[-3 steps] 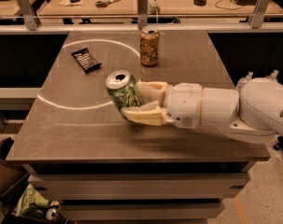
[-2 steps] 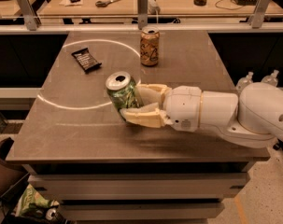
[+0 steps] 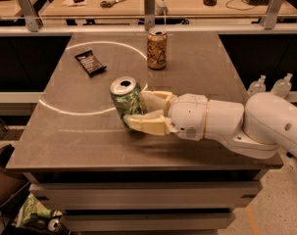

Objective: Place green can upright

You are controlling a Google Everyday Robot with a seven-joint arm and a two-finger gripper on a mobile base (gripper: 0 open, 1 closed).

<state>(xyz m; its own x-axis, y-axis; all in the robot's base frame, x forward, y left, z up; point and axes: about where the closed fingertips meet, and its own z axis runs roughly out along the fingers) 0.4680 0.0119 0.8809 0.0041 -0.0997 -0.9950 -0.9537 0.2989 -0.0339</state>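
Green can [image 3: 125, 101] — a tall light-green and white aluminium drink can with a silver top — sat pinched between the two cream fingers of my gripper [image 3: 137, 109]. I held it near the middle of the dark grey table [image 3: 64, 141], its top leaning slightly left. Behind it, well apart, stood an upright tan aluminium can [image 3: 157, 48]. Farther left lay a flat black snack wrapper [image 3: 90, 62] — near a white curved line [image 3: 55, 107] on the tabletop.
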